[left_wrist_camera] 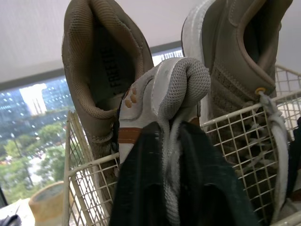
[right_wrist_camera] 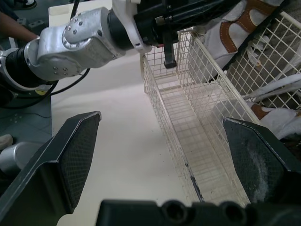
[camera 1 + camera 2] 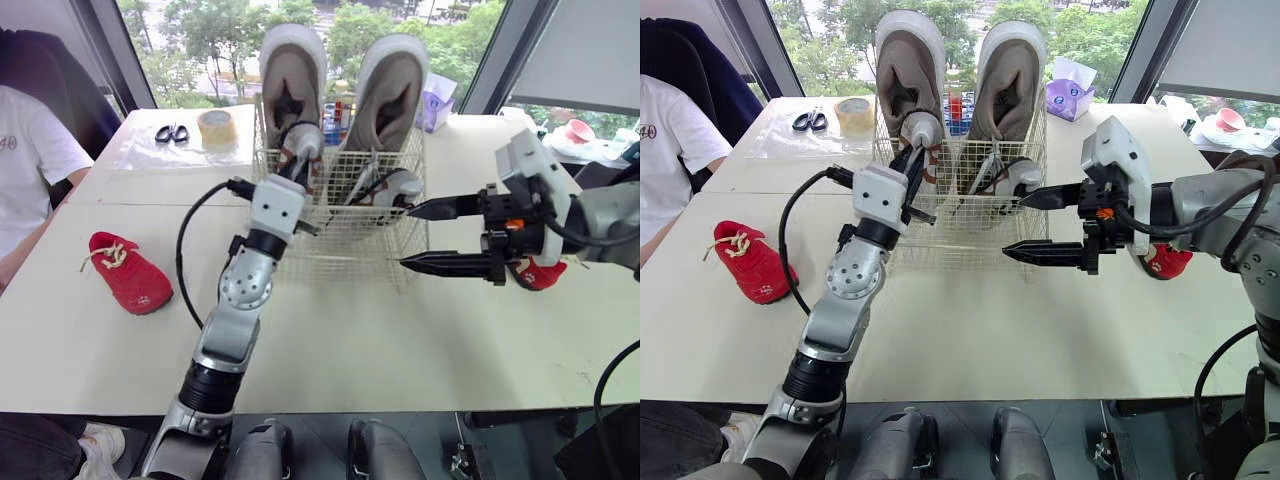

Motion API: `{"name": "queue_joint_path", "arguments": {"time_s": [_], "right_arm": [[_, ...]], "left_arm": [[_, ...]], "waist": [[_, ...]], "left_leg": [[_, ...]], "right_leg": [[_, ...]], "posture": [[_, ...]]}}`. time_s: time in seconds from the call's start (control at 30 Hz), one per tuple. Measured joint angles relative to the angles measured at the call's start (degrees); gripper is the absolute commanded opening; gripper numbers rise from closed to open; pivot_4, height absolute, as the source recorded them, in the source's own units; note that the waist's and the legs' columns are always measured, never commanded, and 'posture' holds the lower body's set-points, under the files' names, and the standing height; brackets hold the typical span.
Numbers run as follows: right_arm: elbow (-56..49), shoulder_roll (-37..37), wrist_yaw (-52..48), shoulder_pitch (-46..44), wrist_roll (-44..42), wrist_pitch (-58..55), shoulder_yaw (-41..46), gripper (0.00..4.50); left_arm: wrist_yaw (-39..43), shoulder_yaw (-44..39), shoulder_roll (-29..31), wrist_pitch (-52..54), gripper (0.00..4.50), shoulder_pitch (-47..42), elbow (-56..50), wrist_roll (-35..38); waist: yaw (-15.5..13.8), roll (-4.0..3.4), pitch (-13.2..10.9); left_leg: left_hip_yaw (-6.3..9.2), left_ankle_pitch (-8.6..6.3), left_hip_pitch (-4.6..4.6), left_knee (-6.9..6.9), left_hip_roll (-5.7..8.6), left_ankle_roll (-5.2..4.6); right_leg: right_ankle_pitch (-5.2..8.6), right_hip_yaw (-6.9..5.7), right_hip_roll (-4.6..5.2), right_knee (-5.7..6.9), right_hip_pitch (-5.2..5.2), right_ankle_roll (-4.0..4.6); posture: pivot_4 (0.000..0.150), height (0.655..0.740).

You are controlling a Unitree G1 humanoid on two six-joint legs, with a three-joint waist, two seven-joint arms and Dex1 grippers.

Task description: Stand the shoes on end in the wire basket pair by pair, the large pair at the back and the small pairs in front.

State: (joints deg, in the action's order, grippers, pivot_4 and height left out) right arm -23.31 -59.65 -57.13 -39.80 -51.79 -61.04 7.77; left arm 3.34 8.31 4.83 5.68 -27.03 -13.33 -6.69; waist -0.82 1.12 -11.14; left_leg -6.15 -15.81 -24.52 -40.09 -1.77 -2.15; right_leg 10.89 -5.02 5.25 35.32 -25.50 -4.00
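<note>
Large pair stood on end at basket back, small white shoe clenched by left gripper at its front left, right gripper held spread beside basket front, red shoe laid near left edge of table.

Basket of white-coated wire; big shoes of matt grey cloth; white shoe of knit mesh; red shoe of fuzzy cloth; smooth matt table.
</note>
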Motion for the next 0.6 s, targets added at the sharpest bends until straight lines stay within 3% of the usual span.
{"name": "queue_joint_path", "arguments": {"time_s": [0.17, 0.43, 0.6], "right_arm": [[0.09, 0.0, -0.65, 1.52, 0.83, 0.81, -0.21, 4.5], [1.11, -0.7, -2.9, 5.31, 1.51, 2.53, -0.2, 4.5], [2.03, 1.78, -1.09, 6.43, 0.25, 2.74, 2.66, 4.5]], "left_arm": [[4.95, -0.58, 2.42, 8.71, 4.3, 3.58, -8.71, 3.75], [13.47, -7.69, 12.08, 27.28, 4.3, 8.4, -26.22, 13.33], [18.41, -21.14, 16.93, 46.22, 4.3, 6.4, -29.56, 29.11]], "waist": [[0.02, -0.01, 0.0], [0.08, -0.04, 0.01], [-0.11, 0.0, 0.0]], "left_leg": [[0.01, 0.0, 0.01, 0.0, 0.0, 0.0], [0.04, 0.0, 0.04, 0.02, -0.01, 0.01], [0.16, 0.02, 0.03, -0.02, -0.01, 0.05]], "right_leg": [[0.0, 0.0, -0.01, 0.0, 0.01, 0.0], [0.02, 0.0, -0.03, -0.04, 0.04, 0.02], [0.04, -0.01, -0.1, -0.06, 0.12, 0.03]], "posture": [[0.15, 0.74], [0.15, 0.74], [0.15, 0.74]]}}
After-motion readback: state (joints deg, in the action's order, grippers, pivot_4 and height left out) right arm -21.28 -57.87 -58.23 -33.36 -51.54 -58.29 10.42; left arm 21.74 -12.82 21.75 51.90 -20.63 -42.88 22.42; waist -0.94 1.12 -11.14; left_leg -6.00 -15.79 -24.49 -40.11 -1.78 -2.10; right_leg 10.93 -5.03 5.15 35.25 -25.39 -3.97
